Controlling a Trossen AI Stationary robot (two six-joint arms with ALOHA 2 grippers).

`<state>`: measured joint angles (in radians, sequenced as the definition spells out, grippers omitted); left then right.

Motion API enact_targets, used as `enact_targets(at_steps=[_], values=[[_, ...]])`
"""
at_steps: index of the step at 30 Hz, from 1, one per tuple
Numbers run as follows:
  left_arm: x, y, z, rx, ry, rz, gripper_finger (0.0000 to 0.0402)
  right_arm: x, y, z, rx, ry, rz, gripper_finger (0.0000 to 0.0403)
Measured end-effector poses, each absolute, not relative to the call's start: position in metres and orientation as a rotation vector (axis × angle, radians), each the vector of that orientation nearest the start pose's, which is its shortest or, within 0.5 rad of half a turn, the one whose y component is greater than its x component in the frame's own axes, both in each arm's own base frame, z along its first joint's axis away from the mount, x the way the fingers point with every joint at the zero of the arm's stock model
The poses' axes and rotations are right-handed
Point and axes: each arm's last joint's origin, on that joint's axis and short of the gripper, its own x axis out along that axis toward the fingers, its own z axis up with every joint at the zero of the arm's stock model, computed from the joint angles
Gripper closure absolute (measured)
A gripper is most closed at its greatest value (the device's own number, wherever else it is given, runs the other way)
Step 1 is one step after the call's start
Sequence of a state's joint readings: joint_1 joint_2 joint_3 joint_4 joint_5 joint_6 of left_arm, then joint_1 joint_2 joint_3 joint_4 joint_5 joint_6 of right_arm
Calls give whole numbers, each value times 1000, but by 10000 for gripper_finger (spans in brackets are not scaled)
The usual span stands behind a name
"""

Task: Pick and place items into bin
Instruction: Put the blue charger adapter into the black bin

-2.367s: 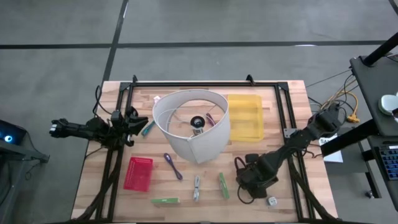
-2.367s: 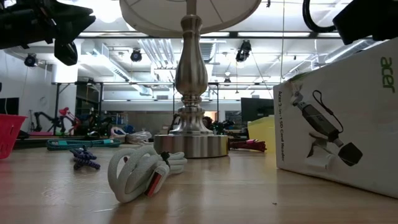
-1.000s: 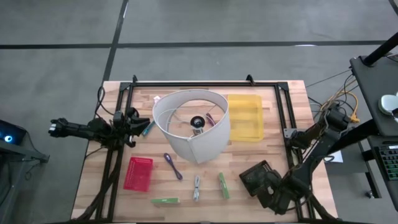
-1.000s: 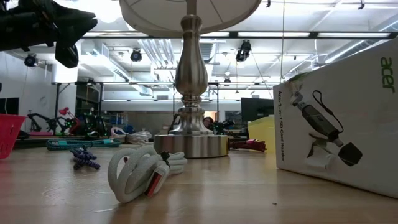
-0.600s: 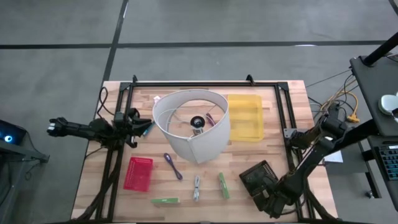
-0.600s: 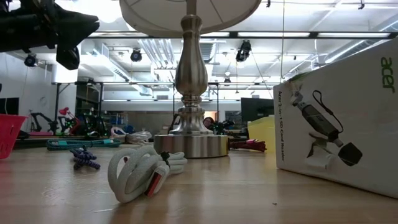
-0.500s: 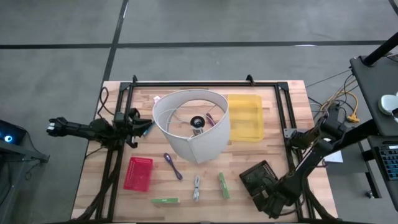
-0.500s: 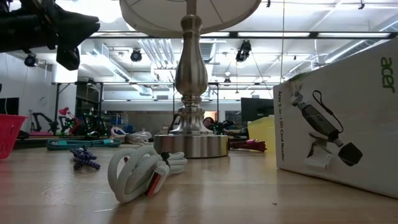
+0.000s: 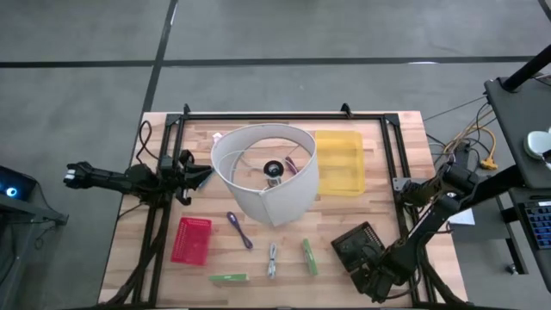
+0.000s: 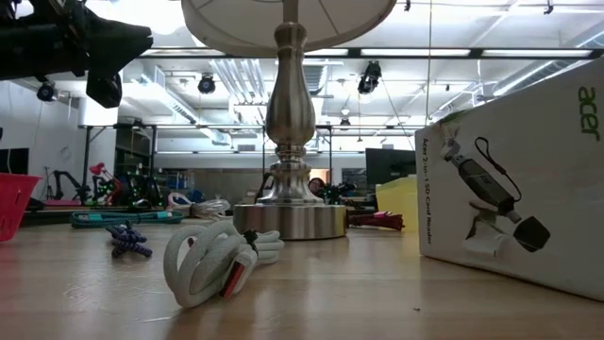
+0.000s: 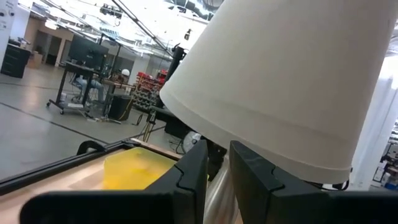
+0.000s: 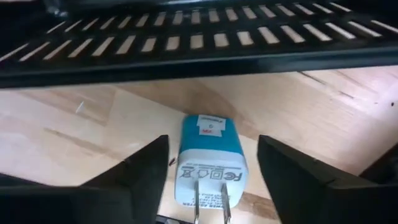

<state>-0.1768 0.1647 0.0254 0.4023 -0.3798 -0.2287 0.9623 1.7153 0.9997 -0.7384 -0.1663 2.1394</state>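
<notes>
My right gripper (image 12: 214, 186) hangs open over the table's near right corner (image 9: 379, 277), pointing down. A small blue-and-white plug adapter (image 12: 210, 155) lies flat on the wood between its fingers, with a gap on each side. The yellow bin (image 9: 340, 162) sits at the far right of the table. A purple cord (image 9: 239, 229), a coiled white cord and two thin green-edged boxes (image 9: 309, 256) (image 9: 228, 278) lie on the near part. My left gripper (image 11: 217, 180) waits at the left (image 9: 191, 172), shut to a narrow slit, pointing at the lampshade.
A white lampshade (image 9: 265, 172) on its metal stand (image 10: 290, 219) fills the table's middle. A red basket (image 9: 191, 239) lies near left. A black slotted box (image 12: 199, 43) stands just beyond the adapter (image 9: 355, 245). The coiled white cord (image 10: 212, 260) lies by the lamp base.
My right gripper has come down a little over the table's near right corner, still pointing down.
</notes>
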Motion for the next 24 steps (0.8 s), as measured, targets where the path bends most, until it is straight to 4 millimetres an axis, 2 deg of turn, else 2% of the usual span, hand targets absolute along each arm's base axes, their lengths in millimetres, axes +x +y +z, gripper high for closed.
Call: enact_targets(at_steps=[5, 11, 15, 19, 21, 24], values=[[102, -7, 197, -299, -274, 172, 349, 165, 246, 154, 1001, 1575, -747, 264], [103, -7, 196, -298, -270, 173, 349, 165, 247, 160, 979, 1612, -674, 268], [103, -7, 196, -298, -272, 173, 349, 173, 248, 187, 950, 1590, -342, 268], [103, -8, 197, -298, -272, 172, 349, 179, 240, 220, 869, 1450, -105, 268], [103, -8, 197, -298, -273, 172, 349, 178, 230, 234, 833, 1385, -74, 268], [102, -7, 197, -298, -272, 172, 349, 175, 209, 245, 793, 1307, -164, 268]])
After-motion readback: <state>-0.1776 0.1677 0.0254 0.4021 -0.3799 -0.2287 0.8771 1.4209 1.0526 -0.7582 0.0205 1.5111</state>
